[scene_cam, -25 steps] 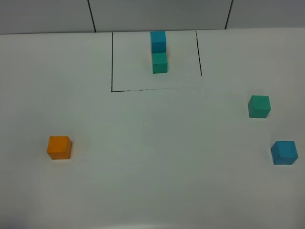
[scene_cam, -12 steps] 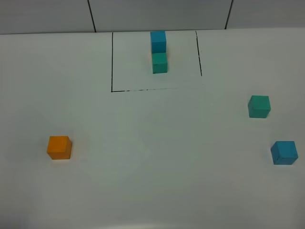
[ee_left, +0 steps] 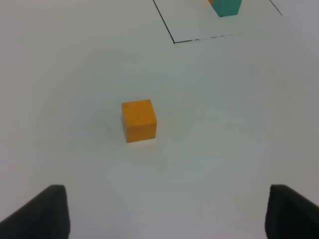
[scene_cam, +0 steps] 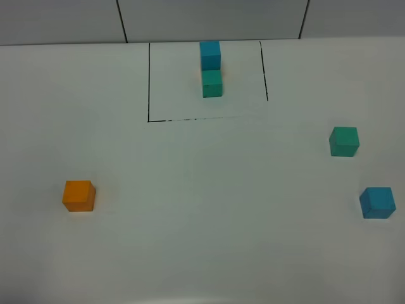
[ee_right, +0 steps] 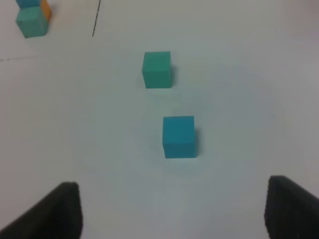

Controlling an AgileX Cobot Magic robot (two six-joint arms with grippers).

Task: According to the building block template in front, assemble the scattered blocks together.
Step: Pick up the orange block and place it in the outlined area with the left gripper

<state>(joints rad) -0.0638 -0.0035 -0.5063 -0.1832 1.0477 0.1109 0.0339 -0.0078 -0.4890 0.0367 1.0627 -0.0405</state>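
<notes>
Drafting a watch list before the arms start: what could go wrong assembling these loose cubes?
The template shows only blue and green from above, yet the right wrist view catches an orange patch beside its blue part; copying the top view alone may miss a piece. The loose blue cube sits near the high view's right edge; a nudge could push it out of sight.

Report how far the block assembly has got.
Done: nothing. The orange cube, teal-green cube and blue cube lie apart on the table, none joined like the template. In hand: nothing. The left gripper is open, facing the orange cube; the right gripper is open, facing the blue cube. Left: pick up and join the cubes.
</notes>
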